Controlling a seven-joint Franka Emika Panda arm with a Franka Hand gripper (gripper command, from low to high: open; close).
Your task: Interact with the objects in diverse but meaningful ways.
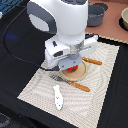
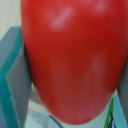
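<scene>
My gripper (image 1: pixel 73 66) is shut on the red tomato (image 1: pixel 74 69) and holds it at the round wooden plate (image 1: pixel 75 75), touching or just above it. In the wrist view the tomato (image 2: pixel 70 55) fills the picture, pressed between a grey-teal finger pad (image 2: pixel 11 80) on one side and the edge of the other pad. The white-and-blue fish (image 1: pixel 59 96) lies on the striped mat towards the exterior view's near side. The grey saucepan (image 1: pixel 96 14) stands at the far side. The sausage is out of view.
An orange-handled fork (image 1: pixel 71 82) lies just before the plate and an orange-handled knife (image 1: pixel 92 61) just behind it. The pale striped mat (image 1: pixel 102 95) lies on a black table. A round pale vessel (image 1: pixel 124 19) shows at the far right edge.
</scene>
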